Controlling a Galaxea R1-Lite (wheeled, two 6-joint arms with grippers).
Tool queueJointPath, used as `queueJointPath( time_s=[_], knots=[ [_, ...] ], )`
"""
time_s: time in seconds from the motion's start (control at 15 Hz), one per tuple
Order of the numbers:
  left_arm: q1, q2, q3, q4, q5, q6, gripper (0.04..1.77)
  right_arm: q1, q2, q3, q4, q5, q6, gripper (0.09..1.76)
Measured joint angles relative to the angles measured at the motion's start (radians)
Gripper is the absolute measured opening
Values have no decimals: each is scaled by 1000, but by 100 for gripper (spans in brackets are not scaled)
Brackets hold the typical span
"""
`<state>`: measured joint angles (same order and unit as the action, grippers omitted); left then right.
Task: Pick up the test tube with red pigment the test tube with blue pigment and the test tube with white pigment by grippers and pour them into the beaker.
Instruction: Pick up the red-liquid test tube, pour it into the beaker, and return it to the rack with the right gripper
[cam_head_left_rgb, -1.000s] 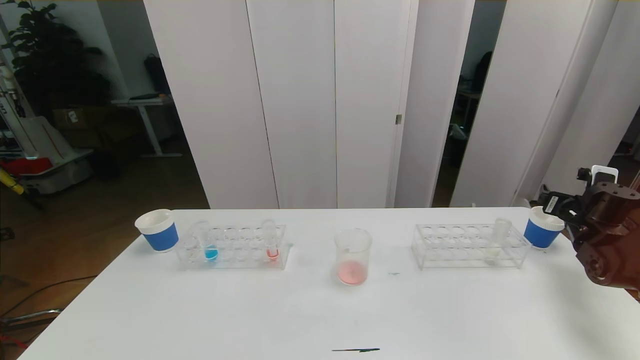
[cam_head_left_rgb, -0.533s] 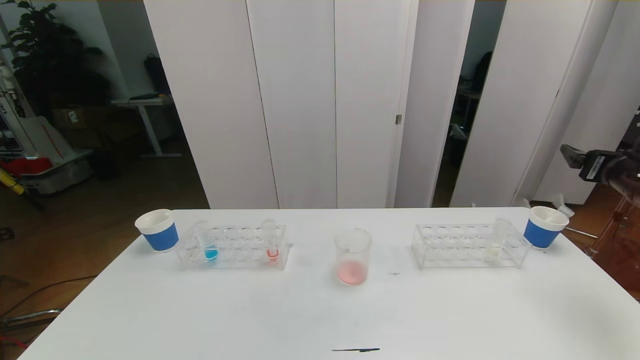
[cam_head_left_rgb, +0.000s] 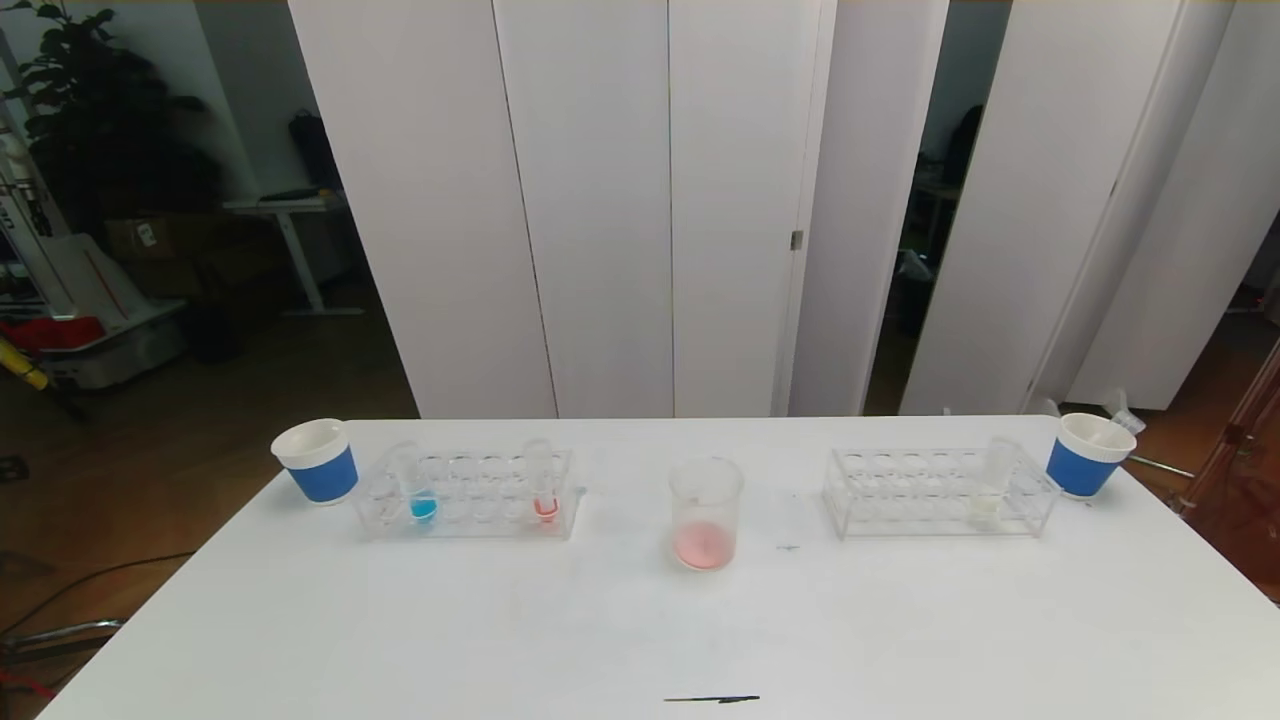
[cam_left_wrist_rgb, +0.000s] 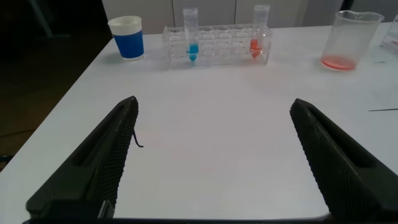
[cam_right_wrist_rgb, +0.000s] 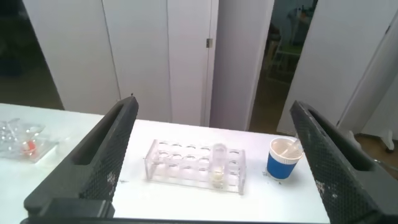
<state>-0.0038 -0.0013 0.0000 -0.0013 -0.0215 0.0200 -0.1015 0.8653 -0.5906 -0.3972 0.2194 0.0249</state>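
The test tube with blue pigment (cam_head_left_rgb: 421, 488) (cam_left_wrist_rgb: 191, 38) and the test tube with red pigment (cam_head_left_rgb: 543, 485) (cam_left_wrist_rgb: 260, 31) stand upright in the clear left rack (cam_head_left_rgb: 480, 500). In the right rack (cam_head_left_rgb: 905, 490) (cam_right_wrist_rgb: 180, 165) stands the test tube with white pigment (cam_head_left_rgb: 990, 482) (cam_right_wrist_rgb: 218, 165). Between the racks sits the beaker (cam_head_left_rgb: 706, 500) (cam_left_wrist_rgb: 354, 37), a little pink-red liquid in its bottom. My left gripper (cam_left_wrist_rgb: 214, 102) is open and empty, low over the table's near left part. My right gripper (cam_right_wrist_rgb: 212, 106) is open and empty, held back above the right rack. Neither gripper shows in the head view.
A blue-banded white cup (cam_head_left_rgb: 316, 460) (cam_left_wrist_rgb: 127, 37) stands left of the left rack. Another cup (cam_head_left_rgb: 1088, 455) (cam_right_wrist_rgb: 283, 158) stands right of the right rack with a clear tube leaning in it. The white table (cam_head_left_rgb: 900, 620) ends close beyond both cups. White partition panels stand behind.
My right arm, which was beside the right cup a second ago, has lifted up and drawn back out of the head view. The tubes, racks and beaker have not moved.
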Motion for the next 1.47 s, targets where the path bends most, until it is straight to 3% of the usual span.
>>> queueJointPath(
  time_s=[0.4,0.53,0.93,1.33,1.47],
  knots=[
    [0,0,0,0,0,0,175,83,-581,50,478,-37,-1,175],
    [0,0,0,0,0,0,175,91,-714,122,564,-70,1,175],
    [0,0,0,0,0,0,175,97,-857,442,558,-96,4,174],
    [0,0,0,0,0,0,175,97,-867,511,525,-142,121,174],
    [0,0,0,0,0,0,175,97,-867,515,521,-234,79,174]
  ],
)
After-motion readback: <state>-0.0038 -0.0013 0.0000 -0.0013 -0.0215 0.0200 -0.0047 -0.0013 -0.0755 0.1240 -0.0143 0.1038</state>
